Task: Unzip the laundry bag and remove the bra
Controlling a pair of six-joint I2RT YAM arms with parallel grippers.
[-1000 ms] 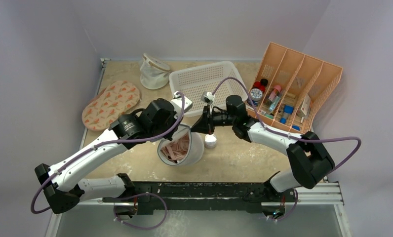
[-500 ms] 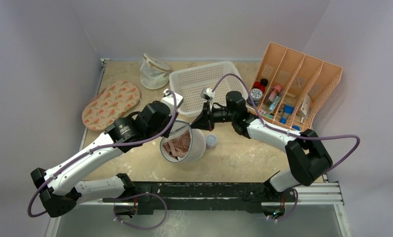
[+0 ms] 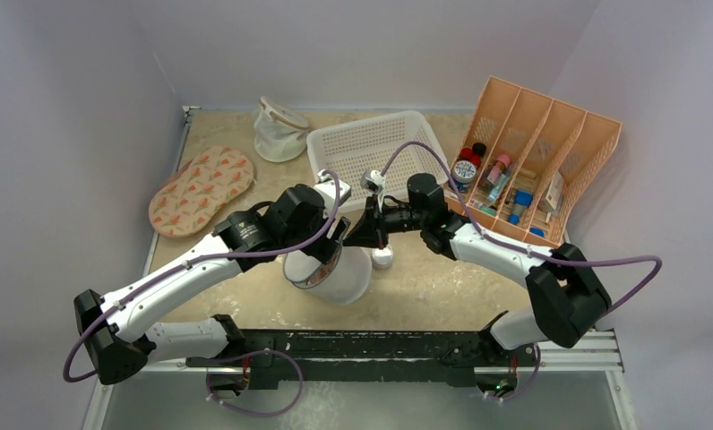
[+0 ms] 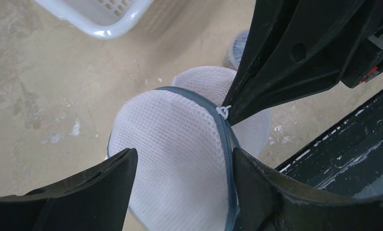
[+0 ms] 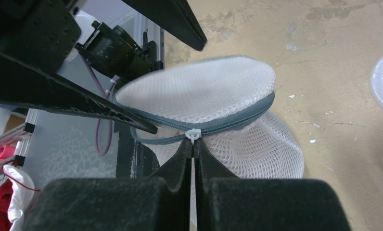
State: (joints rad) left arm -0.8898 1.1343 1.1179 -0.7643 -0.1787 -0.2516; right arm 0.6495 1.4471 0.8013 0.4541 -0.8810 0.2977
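I have the right gripper (image 5: 193,144) pinching the pull (image 5: 193,134) at the bag's (image 3: 344,279) 1 o'clock. The left gripper (image 4: 182,161) is spread astride the lid (image 4: 175,130); I'd close it on the rim.

one laundry bag (image 3: 346,276), one mesh pouch (image 3: 279,125), one basket (image 3: 371,148)

Fig.: laundry bag (image 4: 180,144): white open-mesh cloth, matt grey-blue zipper tape (image 4: 226,139) | counter (image 4: 59,86): matt, scuffed beige | basket (image 4: 108,32): smooth glossy white plastic

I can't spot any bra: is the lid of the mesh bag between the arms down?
Down: the lid covers the laundry bag; only a strip of pink shows.
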